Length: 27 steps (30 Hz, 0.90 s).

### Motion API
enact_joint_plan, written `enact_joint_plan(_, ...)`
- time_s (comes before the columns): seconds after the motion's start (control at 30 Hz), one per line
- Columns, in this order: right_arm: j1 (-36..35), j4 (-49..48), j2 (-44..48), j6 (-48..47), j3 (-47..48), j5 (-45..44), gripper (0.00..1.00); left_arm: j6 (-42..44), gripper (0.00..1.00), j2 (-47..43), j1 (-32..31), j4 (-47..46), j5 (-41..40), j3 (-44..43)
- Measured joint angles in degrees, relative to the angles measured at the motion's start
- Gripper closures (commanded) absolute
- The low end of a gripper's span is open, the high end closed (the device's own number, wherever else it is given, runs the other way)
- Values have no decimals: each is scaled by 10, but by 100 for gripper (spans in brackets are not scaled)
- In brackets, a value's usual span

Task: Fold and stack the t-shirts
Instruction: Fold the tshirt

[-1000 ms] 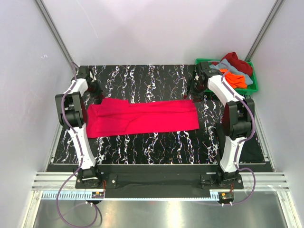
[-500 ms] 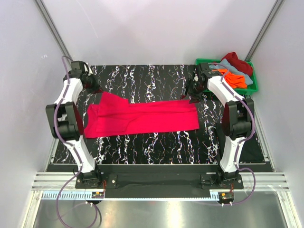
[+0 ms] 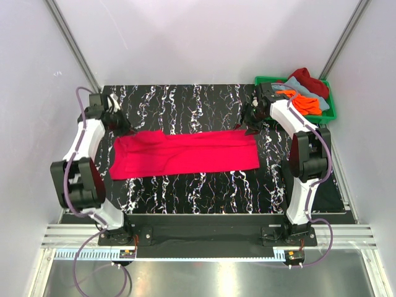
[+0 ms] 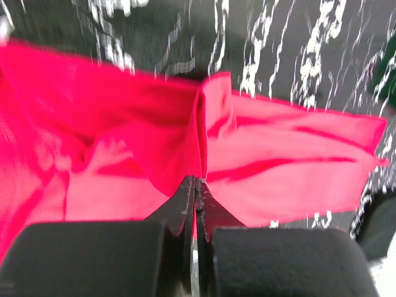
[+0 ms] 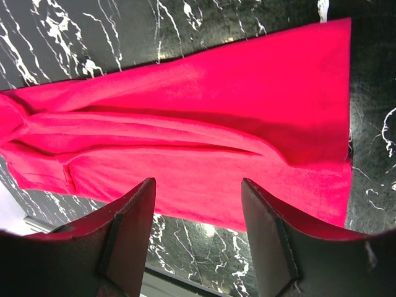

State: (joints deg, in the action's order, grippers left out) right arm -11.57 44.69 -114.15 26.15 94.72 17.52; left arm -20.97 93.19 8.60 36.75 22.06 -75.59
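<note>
A bright pinkish-red t-shirt (image 3: 185,153) lies spread lengthwise on the black marbled table (image 3: 198,102). My left gripper (image 3: 122,127) is at the shirt's far left corner. In the left wrist view the jaws (image 4: 196,180) are shut on a pinched ridge of the red cloth (image 4: 297,154). My right gripper (image 3: 249,127) hovers at the shirt's far right corner. In the right wrist view it is open (image 5: 197,182) and empty, with the shirt (image 5: 216,111) below it. Orange (image 3: 306,102), grey-blue (image 3: 291,86) and dark red (image 3: 309,80) shirts lie heaped in the crate.
A green plastic crate (image 3: 331,114) stands at the table's far right corner, just behind the right arm. White walls and metal posts enclose the table on three sides. A metal rail runs along the near edge.
My left arm has swung out to the left, still pinching the cloth. The shirt's far left corner rose and is now held up off the table. The right gripper has barely moved.
</note>
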Motion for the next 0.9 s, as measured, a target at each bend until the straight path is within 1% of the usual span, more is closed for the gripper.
enact_joint_plan(0.1, 0, 0, 0, 0, -5, 0, 37, -5, 100, -47, 0, 7, 7, 46)
enact_joint_plan(0.2, 0, -1, 0, 2, -6, -4, 41, -11, 100, -108, 0, 10, 12, 94)
enact_joint_plan(0.27, 1, -2, -1, 6, -6, -7, 46, -14, 100, -148, 0, 14, 13, 122)
enact_joint_plan(0.37, 2, -4, -3, 13, -8, -17, 50, -16, 100, -201, -1, 18, 12, 157)
enact_joint_plan(0.5, 8, -6, -12, 19, -11, -29, 52, -24, 100, -260, -1, 28, 12, 206)
enact_joint_plan(0.73, 19, -7, -34, 21, -17, -36, 52, -38, 100, -309, -1, 52, -16, 274)
enact_joint_plan(0.9, 21, -10, -47, 21, -18, -33, 52, -50, 96, -317, -1, 73, -62, 295)
